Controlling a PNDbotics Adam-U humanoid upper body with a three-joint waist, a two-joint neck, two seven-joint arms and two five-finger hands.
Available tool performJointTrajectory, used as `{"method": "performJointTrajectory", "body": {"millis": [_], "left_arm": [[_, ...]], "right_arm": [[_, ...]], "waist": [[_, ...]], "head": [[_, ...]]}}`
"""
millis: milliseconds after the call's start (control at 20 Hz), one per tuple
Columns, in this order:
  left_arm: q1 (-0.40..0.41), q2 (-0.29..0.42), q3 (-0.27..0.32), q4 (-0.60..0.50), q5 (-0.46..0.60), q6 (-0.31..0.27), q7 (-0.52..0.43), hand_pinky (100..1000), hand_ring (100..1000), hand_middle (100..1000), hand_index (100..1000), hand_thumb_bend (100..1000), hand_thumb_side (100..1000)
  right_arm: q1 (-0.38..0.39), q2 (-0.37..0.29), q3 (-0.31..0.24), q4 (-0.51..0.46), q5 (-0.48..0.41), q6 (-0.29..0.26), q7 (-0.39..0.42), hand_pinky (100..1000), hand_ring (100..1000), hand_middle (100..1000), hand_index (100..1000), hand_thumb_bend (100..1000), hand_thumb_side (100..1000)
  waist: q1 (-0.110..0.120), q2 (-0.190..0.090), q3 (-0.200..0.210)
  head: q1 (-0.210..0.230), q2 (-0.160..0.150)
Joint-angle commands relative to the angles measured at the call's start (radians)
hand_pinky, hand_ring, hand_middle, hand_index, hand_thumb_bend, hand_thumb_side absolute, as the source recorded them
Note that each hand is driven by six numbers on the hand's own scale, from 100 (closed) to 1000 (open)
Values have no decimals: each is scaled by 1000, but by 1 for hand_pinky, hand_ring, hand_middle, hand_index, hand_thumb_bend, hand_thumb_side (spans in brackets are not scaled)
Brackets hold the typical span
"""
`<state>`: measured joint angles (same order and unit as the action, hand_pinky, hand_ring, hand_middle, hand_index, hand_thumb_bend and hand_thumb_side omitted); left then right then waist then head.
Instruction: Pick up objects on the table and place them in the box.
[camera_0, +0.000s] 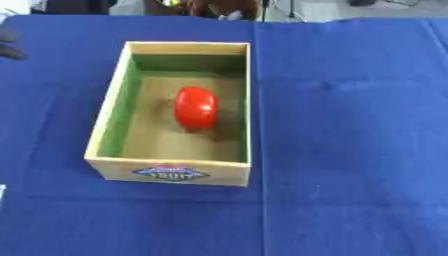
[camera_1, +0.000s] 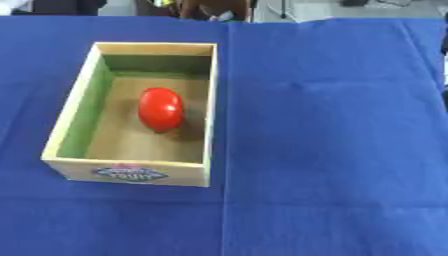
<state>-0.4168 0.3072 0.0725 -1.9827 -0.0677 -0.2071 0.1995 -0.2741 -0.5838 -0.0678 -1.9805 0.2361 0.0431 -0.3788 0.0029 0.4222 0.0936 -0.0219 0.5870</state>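
Blue cloth (camera_0: 350, 125); left hand (camera_0: 9, 44) at edge; red object (camera_0: 195, 107) boxed.

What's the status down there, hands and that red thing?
Left hand barely showing at left edge. Right hand not in view. Red object inside the box. Nothing in the way.

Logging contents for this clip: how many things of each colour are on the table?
Red: 1, a red object inside the box
Tan wood: 1, the box
Total: 2, both on the blue tablecloth
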Motion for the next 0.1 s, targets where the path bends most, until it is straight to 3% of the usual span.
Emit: {"method": "performJointTrajectory", "body": {"millis": [50,100], "left_arm": [[-9,15,10,-17,-3,-2,3,527,597,671,889,110,968],[-9,15,10,-17,-3,-2,3,526,597,671,889,110,968]], "right_arm": [[-10,-15,-13,-19,-2,-1,-5,833,866,883,859,100,1000],[-10,-14,-13,-19,-2,-1,-6,833,866,883,859,100,1000]], "waist": [[-2,-26,0],[-2,-27,0]], "head": [[3,-10],[3,-9]]}}
